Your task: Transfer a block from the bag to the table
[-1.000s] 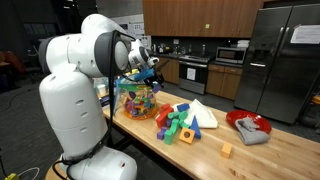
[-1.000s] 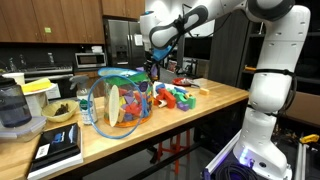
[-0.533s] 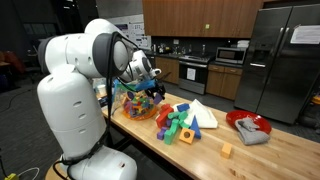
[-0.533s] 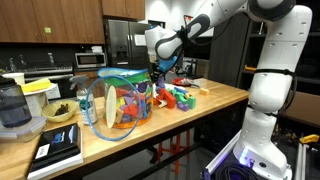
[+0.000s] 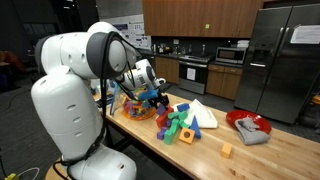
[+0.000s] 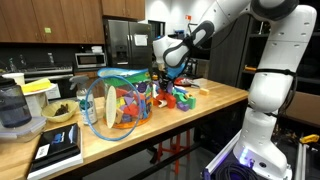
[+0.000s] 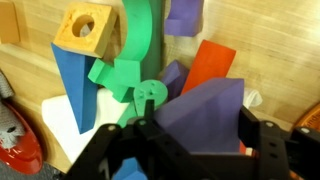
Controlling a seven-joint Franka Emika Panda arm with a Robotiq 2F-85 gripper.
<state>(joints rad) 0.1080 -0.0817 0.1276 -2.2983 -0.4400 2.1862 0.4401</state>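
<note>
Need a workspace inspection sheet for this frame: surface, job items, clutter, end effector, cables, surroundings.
surface: light wooden table, partly bare.
job's things: clear bag full of coloured blocks; purple block in the grip.
clutter: loose block pile; red bowl with grey cloth; lone orange block; dark lidded jug.
end effector: closed on the purple block, over the pile beside the bag.
cables: black cables by the robot arm.
surroundings: kitchen with fridge, microwave, wooden cabinets.
</note>
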